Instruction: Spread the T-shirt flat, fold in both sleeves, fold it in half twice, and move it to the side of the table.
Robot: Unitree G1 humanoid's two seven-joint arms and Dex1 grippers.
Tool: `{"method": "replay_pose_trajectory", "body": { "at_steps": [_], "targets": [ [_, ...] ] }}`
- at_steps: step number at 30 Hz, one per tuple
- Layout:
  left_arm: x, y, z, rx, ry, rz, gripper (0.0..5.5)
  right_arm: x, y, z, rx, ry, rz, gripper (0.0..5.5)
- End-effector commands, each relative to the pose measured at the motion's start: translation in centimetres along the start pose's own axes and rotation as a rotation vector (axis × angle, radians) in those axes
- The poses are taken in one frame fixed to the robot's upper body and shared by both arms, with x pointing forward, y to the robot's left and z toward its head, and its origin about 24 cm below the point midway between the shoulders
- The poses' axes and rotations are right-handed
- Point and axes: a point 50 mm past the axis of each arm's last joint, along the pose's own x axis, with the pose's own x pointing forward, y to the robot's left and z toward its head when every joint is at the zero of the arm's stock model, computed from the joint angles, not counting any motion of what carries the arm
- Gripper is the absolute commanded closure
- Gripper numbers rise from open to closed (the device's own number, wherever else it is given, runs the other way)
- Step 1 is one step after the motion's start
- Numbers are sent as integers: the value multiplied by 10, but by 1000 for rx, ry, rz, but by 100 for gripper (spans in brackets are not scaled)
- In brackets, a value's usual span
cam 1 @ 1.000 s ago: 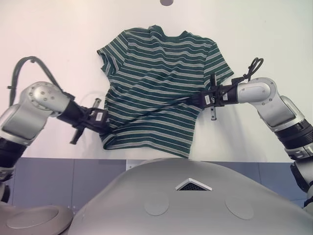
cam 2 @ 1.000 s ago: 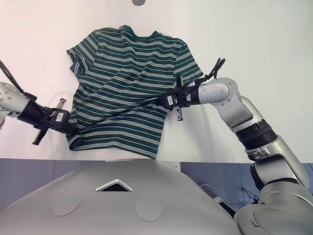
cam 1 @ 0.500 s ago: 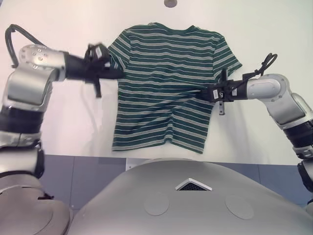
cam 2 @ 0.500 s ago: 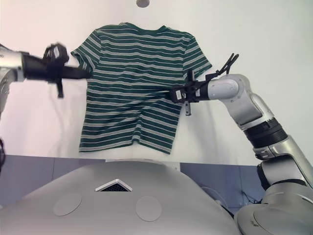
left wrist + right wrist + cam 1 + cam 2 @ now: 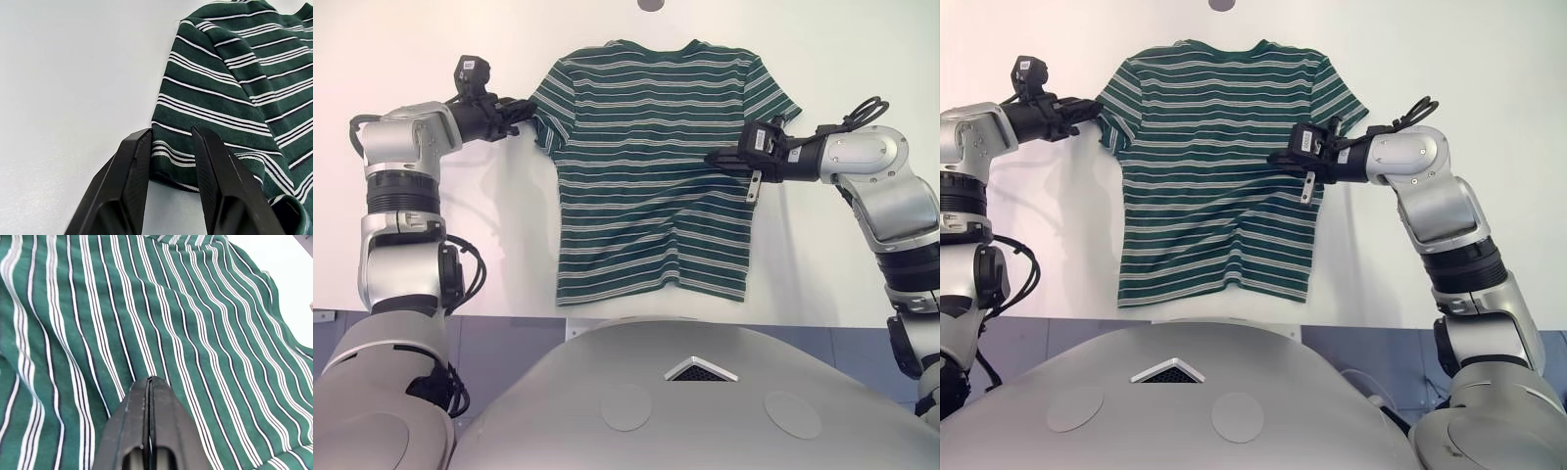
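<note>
Straddling sleeve hem (image 5: 172,157) with left tool (image 5: 171,133) apart; holding right tool (image 5: 148,382), together, above T-shirt (image 5: 656,186). Soft, limp, light: pinch hem edge.

Nothing legible here: striped T-shirt (image 5: 656,176) shows no print, and the white sticker (image 5: 756,139) on the right arm (image 5: 871,157) and the second sticker (image 5: 468,67) on the left arm (image 5: 406,137) are too tiny to read.
</note>
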Motion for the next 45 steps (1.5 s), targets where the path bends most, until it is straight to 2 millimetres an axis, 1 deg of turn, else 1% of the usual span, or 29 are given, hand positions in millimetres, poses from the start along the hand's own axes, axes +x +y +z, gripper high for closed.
{"method": "replay_pose_trajectory", "body": {
  "at_steps": [1,3,5,7,8,10,13,15,17,18,20,21,22,23,24,25,27,29,32,33,35,37,38,39,40,42,43,44,45],
  "targets": [
    [-3,5,-20,4,93,14,478,-2,-6,0,-7,9,-37,550],
    [-8,7,-21,16,99,11,548,-1,-7,0,-2,7,-50,550],
    [-6,-2,-6,-53,8,-61,548,1,-8,2,3,-7,-68,550],
    [-4,-20,20,-130,-101,-166,548,2,-11,4,13,-22,-91,550],
    [-3,-29,28,-149,-131,-204,548,2,-13,5,19,-29,-100,550],
    [7,-47,37,-155,-159,-245,548,2,-15,6,34,-39,-121,550],
    [26,-64,43,-204,-197,-264,548,2,-19,10,63,-68,-162,550],
    [42,-80,46,-234,-210,-283,548,-1,-26,14,106,-103,-232,550],
    [57,-93,42,-230,-185,-272,548,-11,-45,11,205,-127,-401,550],
    [64,-97,39,-216,-165,-255,523,-20,-55,6,285,-136,-499,528],
    [70,-96,29,-183,-139,-197,487,-29,-73,-2,418,-141,-610,489],
    [71,-95,25,-158,-126,-170,466,-32,-77,-8,471,-135,-643,465],
    [72,-92,20,-111,-116,-138,454,-38,-80,-19,534,-104,-684,452],
    [71,-91,19,-70,-119,-124,443,-43,-82,-30,585,-74,-717,430],
    [68,-92,21,-40,-145,-135,443,-47,-81,-41,630,-41,-734,425],
    [64,-94,24,-9,-176,-158,443,-50,-80,-50,660,-13,-741,399],
    [47,-99,37,137,-250,-190,443,-50,-72,-67,729,30,-716,396],
    [31,-103,46,274,-289,-209,443,-47,-64,-78,777,51,-679,396],
    [11,-102,54,379,-311,-205,443,-39,-53,-90,823,75,-620,396],
    [4,-102,55,411,-311,-212,443,-38,-49,-95,832,92,-614,416],
    [-9,-108,47,487,-275,-278,443,-36,-44,-100,856,92,-606,450],
    [-22,-113,26,583,-186,-378,443,-35,-46,-100,862,75,-611,487],
    [-28,-114,12,625,-124,-432,443,-35,-47,-99,858,57,-618,508],
    [-34,-114,-1,647,-67,-476,443,-35,-51,-93,862,8,-627,523],
    [-38,-113,-10,657,-26,-505,470,-36,-56,-87,869,-42,-633,550],
    [-44,-112,-30,668,73,-566,510,-41,-67,-64,874,-173,-629,550],
    [-45,-111,-39,670,110,-585,534,-43,-70,-55,864,-210,-621,550],
    [-44,-111,-47,679,147,-595,547,-43,-72,-44,845,-239,-605,550],
    [-42,-110,-55,688,176,-600,547,-40,-73,-33,821,-255,-573,550]
  ]
}}
